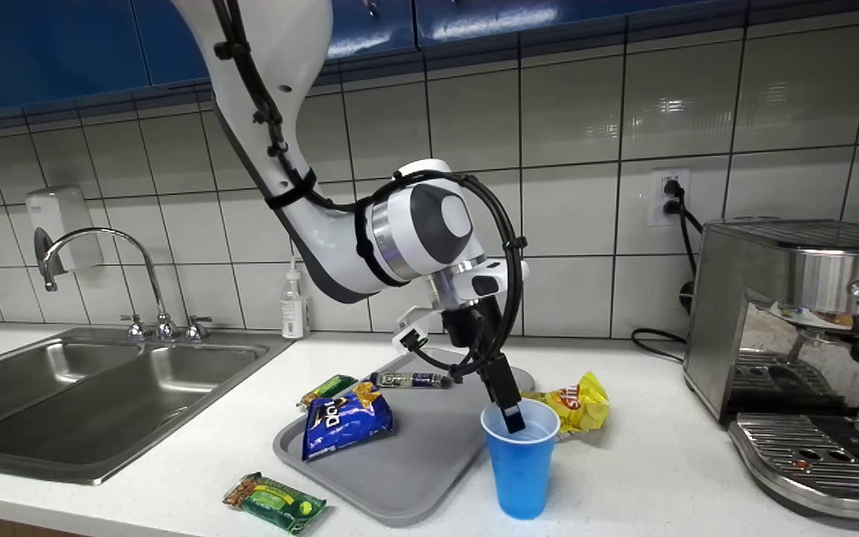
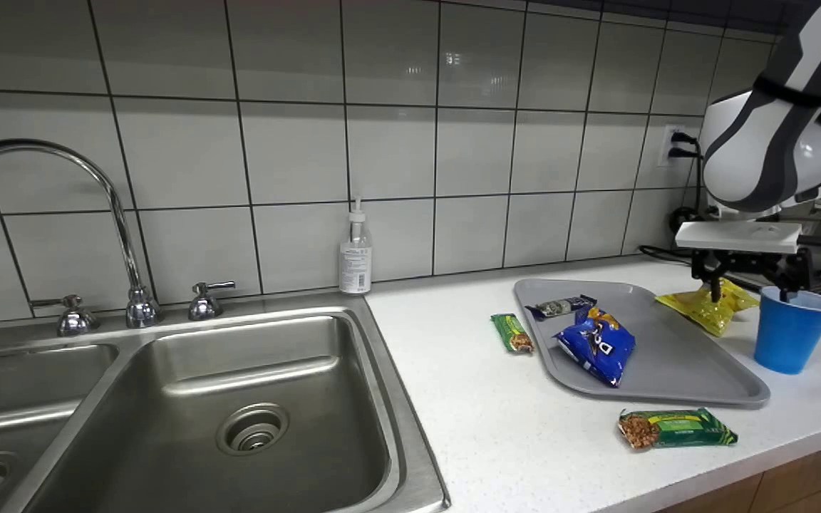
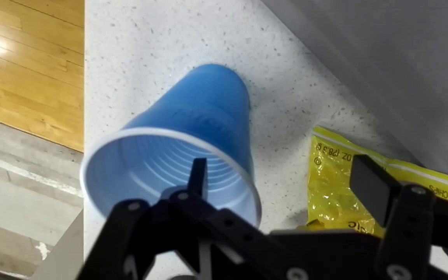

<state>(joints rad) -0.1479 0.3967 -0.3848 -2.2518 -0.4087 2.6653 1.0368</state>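
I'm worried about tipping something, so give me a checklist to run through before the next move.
1. Pincer open: ok, jaws wide apart.
2. Blue cup upright on the counter: ok.
3. Blue cup off the gray tray: ok, counter shows between them.
4. Cup-side finger free of the rim: cannot tell; it overlaps the mouth in the wrist view.
5. Bag-side finger free of the yellow bag: cannot tell; it overlaps the bag there too.
6. Blue cup empty: cannot tell; its bottom is hidden.

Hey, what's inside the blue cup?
One finger of the open gripper seems to reach into the blue cup, whose ridged inner wall shows. The bottom is covered by the cup's side and gripper, so I can't tell what's there.
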